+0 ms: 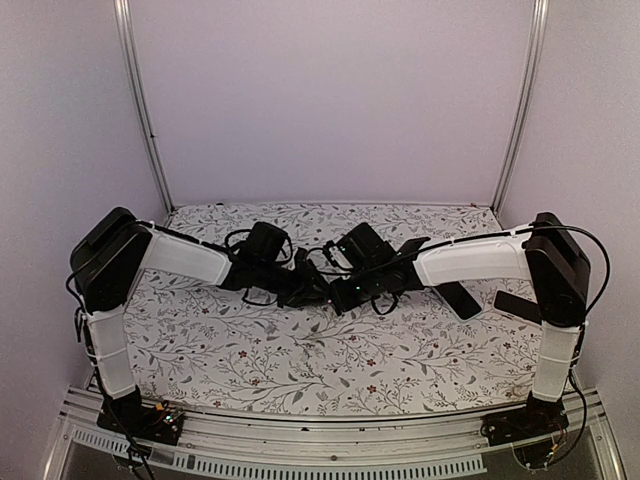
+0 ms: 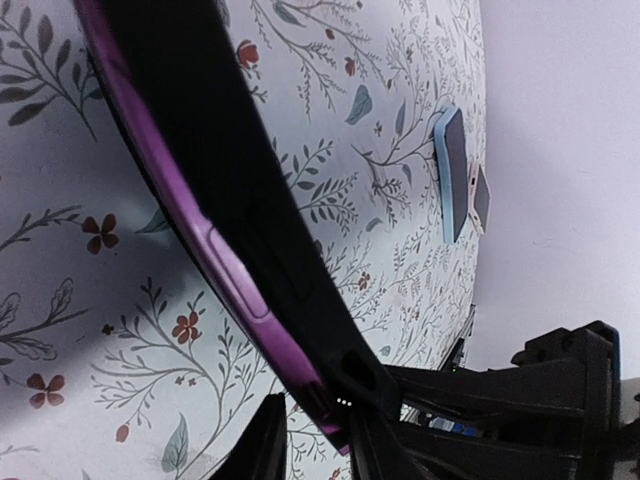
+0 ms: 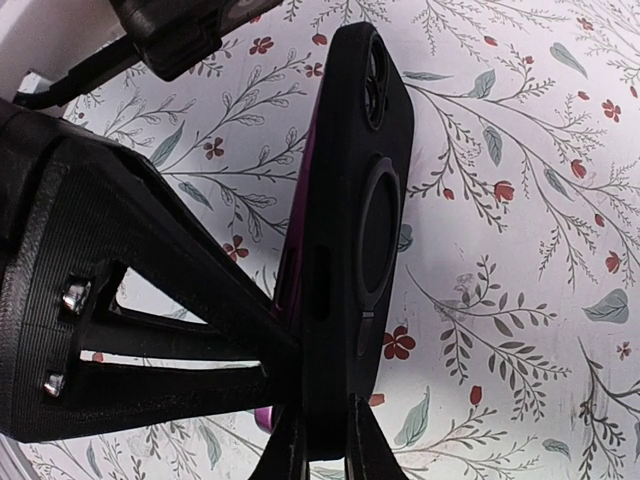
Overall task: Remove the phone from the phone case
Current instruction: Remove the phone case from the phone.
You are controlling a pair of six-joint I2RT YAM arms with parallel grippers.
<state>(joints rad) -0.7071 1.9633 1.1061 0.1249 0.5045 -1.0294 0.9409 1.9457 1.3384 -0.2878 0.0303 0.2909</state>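
Note:
A purple phone (image 2: 215, 250) sits in a black phone case (image 2: 220, 150), held on edge above the floral table where both arms meet (image 1: 327, 292). My right gripper (image 3: 326, 450) is shut on the case's (image 3: 360, 200) lower end, one finger on each face. A sliver of the purple phone (image 3: 264, 416) shows beside the case. My left gripper (image 2: 320, 445) has the phone's end between its fingers. One finger (image 2: 375, 440) lies against the phone and case, the other (image 2: 262, 440) stands apart with table showing in the gap. The left gripper's body (image 3: 150, 300) presses in from the left.
A blue-cased phone (image 2: 450, 175) and a smaller device (image 2: 481, 195) lie on the table further off. Two dark phones (image 1: 460, 298) (image 1: 518, 305) lie at the table's right under the right arm. Metal frame posts stand at the back corners.

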